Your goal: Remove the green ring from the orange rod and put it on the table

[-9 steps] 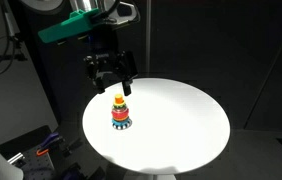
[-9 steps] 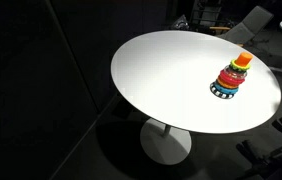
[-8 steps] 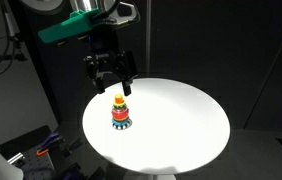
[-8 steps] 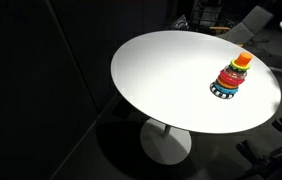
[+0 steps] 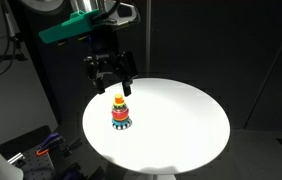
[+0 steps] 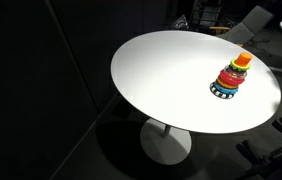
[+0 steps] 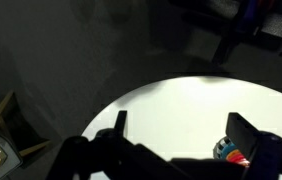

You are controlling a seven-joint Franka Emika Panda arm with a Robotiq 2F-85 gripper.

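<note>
room: dark all round.
table [image 5: 181, 120]: round and white, toy stack [image 5: 120, 113] set toward one edge, the rest bare.
gripper [image 5: 114, 90]: above the stack, fingers spread wide, empty, touching nothing.
orange rod [image 6: 244, 58]: upright at the stack's centre.
green ring [image 6: 232, 75]: around the rod, among the other rings.

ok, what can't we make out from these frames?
- green ring: too small in both exterior views to tell how it sits on the orange rod.
- toy stack, wrist view: mostly hidden behind a finger of the end effector and cut off by the bottom edge.
- end effector: out of frame in the exterior view that shows the table foot.
</note>
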